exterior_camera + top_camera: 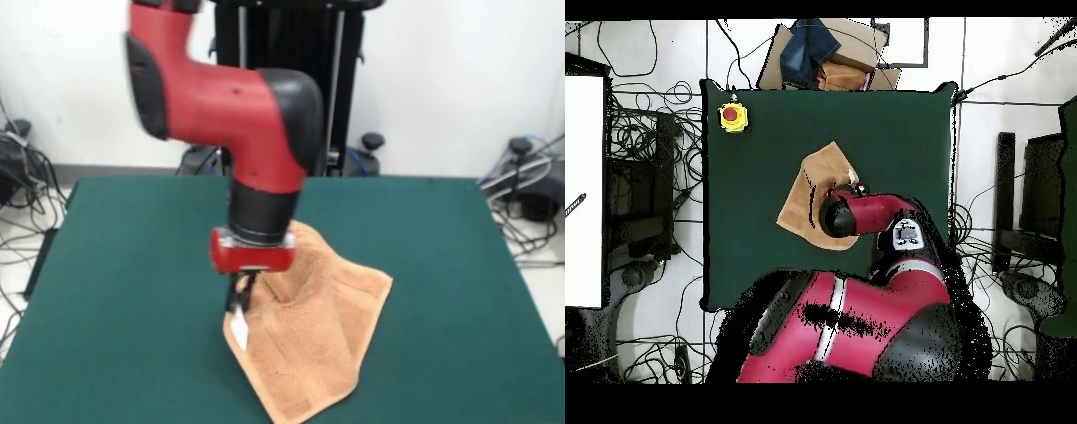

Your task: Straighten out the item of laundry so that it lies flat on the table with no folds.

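Tan-orange towel (pixel 309 340) lies bunched near the middle of the green bench (pixel 132 309), with a ridge of folds under our gripper (pixel 240 305). We cannot tell if the jaws are pinching its left edge by the white label (pixel 238 329). We should pull that edge out slowly and low.

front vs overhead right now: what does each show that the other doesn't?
Front only: the gripper down at the towel's edge, beside the white label, with a raised fold under the wrist. Whether it is open or shut is unclear.
Overhead only: a yellow box with a red button on a table corner; the arm hides the gripper.
Both: the tan towel crumpled mid-table under the red arm.
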Motion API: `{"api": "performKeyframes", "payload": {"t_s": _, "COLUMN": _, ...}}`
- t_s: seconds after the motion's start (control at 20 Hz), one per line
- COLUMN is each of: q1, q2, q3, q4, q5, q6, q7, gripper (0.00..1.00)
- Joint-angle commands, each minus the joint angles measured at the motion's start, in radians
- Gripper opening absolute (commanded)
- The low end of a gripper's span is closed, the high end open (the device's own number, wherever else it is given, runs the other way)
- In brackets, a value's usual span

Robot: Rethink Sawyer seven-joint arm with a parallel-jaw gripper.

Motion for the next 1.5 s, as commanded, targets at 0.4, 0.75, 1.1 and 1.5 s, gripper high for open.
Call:
{"api": "performKeyframes", "payload": {"t_s": 0.4, "q1": -0.21, "q2": -0.038, "q3": 0.245, "q4": 0.067, "q5": -0.195, "q6": 0.156, "q7": -0.148, "gripper": 0.0}}
{"api": "performKeyframes", "payload": {"t_s": 0.75, "q1": -0.195, "q2": -0.037, "q3": 0.241, "q4": 0.066, "q5": -0.236, "q6": 0.134, "q7": -0.093, "gripper": 0.0}}
{"api": "performKeyframes", "payload": {"t_s": 1.1, "q1": -0.193, "q2": -0.031, "q3": 0.248, "q4": 0.07, "q5": -0.245, "q6": 0.129, "q7": -0.065, "gripper": 0.0}}
{"api": "performKeyframes", "payload": {"t_s": 1.5, "q1": -0.212, "q2": -0.034, "q3": 0.26, "q4": 0.094, "q5": -0.241, "q6": 0.213, "q7": -0.112, "gripper": 0.0}}
